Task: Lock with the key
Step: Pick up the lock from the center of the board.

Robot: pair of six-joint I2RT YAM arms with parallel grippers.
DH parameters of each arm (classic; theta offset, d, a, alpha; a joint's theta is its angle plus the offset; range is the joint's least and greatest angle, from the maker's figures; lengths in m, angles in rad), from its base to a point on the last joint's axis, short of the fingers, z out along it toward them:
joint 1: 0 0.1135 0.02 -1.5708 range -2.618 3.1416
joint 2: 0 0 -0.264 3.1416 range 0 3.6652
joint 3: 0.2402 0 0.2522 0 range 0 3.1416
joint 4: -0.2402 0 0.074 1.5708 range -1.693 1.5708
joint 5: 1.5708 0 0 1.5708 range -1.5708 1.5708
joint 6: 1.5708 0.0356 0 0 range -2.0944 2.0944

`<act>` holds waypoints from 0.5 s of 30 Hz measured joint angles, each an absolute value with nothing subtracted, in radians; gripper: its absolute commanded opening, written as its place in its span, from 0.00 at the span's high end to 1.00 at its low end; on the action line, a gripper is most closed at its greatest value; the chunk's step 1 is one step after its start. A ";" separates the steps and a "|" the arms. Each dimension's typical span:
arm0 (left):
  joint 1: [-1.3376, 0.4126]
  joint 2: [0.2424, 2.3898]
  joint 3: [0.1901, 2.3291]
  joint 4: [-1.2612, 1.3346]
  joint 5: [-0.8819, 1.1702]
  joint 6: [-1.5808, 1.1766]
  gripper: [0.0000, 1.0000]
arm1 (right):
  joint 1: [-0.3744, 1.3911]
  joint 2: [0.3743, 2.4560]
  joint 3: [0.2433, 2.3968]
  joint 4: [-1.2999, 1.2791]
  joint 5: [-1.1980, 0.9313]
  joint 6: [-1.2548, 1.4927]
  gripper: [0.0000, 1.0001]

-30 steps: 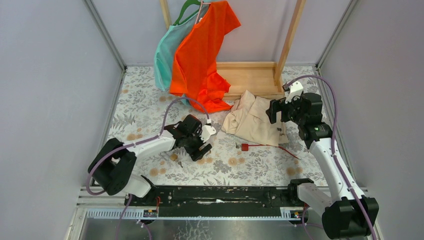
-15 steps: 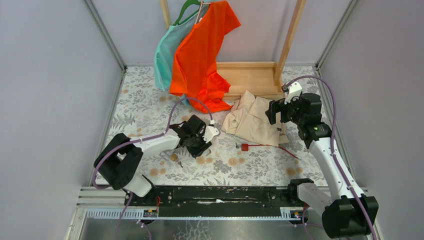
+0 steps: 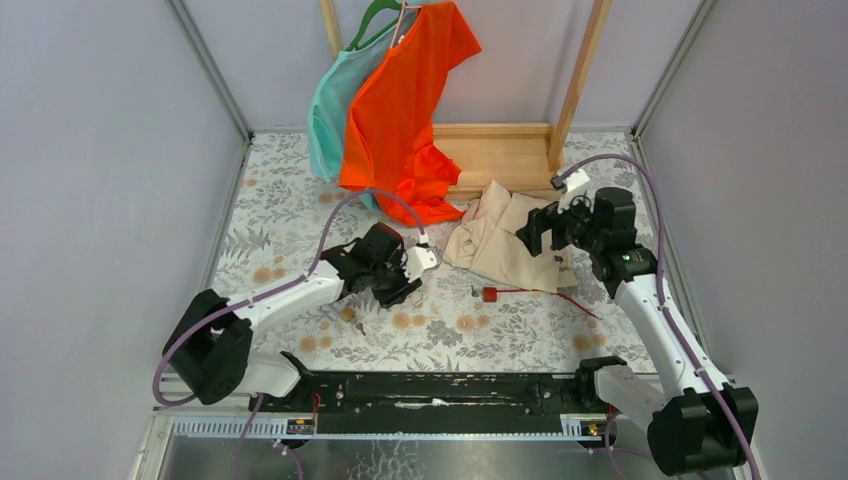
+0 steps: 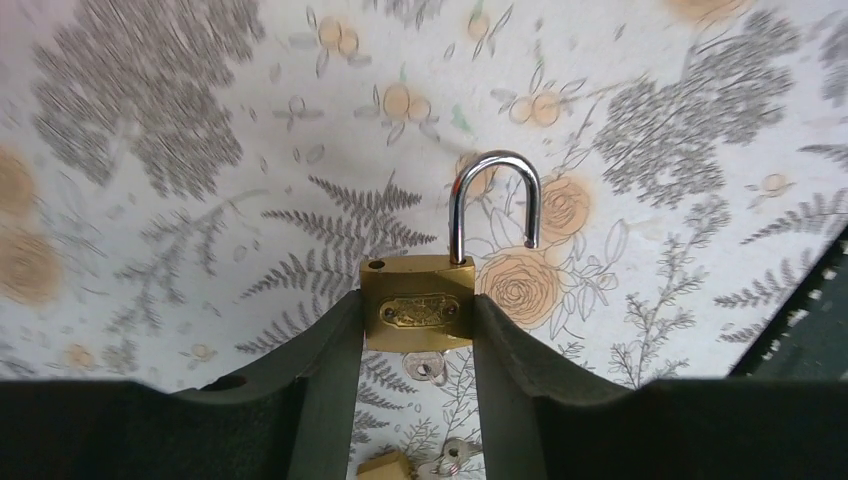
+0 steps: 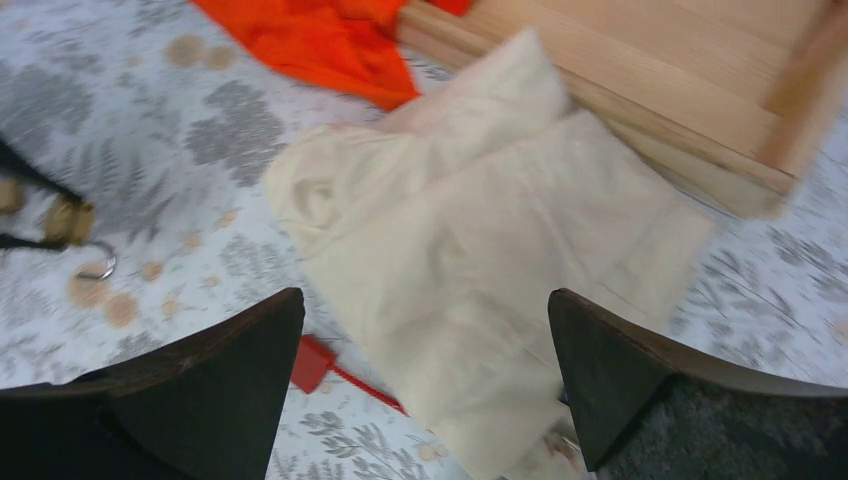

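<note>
**Brass padlock** (image 4: 418,312): gripped by its two side faces between the fingers of the left hand (image 4: 418,318), body upright, plate facing the wrist camera.
- Shackle (image 4: 493,205): steel, swung out; one leg seated in the body, the free end hanging clear of its hole (unlocked).
- Key (image 4: 428,368): its bow shows just under the padlock, between the fingers. Whether it sits in the keyhole or lies on the counter (image 4: 150,200) below cannot be told.
- Second brass piece (image 4: 383,466) with a small key ring (image 4: 452,455) beside it: nearer the wrist, cut off by the frame edge.

**Left hand**: narrow, closed on the padlock body, held over the floral counter.

**Right hand** (image 5: 425,300): fingers spread wide, nothing between them, poised above a crumpled cream garment (image 5: 480,270).
- Red tag (image 5: 312,365) on a thin cord: on the counter, by its left finger.
- Wooden rack base (image 3: 500,155): beyond the garment.
- Orange shirt (image 3: 405,100) and teal garment (image 3: 330,110): hanging on the rack, well beyond both hands.
</note>
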State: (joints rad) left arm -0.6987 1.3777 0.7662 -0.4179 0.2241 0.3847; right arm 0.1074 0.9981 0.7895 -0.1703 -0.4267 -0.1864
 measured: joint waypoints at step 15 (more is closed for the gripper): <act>-0.693 1.268 1.161 -0.568 0.362 0.525 0.99 | 0.346 1.242 0.918 -0.082 -0.849 -0.071 0.09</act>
